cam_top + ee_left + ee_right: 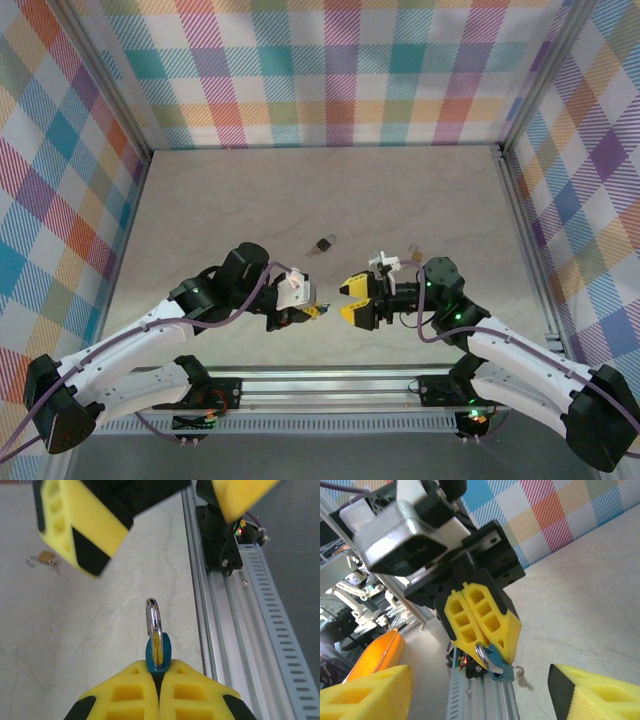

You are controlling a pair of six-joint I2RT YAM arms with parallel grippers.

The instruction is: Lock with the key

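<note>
Low centre, top view: the left gripper (160,675) is clamped tight, its ribbed yellow pads pinching the lock (165,652) by its teal body, a polished silver loop standing up from it. Facing it, the right gripper (352,300), jaws parted wide, empty. Mid-frame above both lies another item (322,244), small, dark and blocky, on the pale marbled counter (300,190).
</note>
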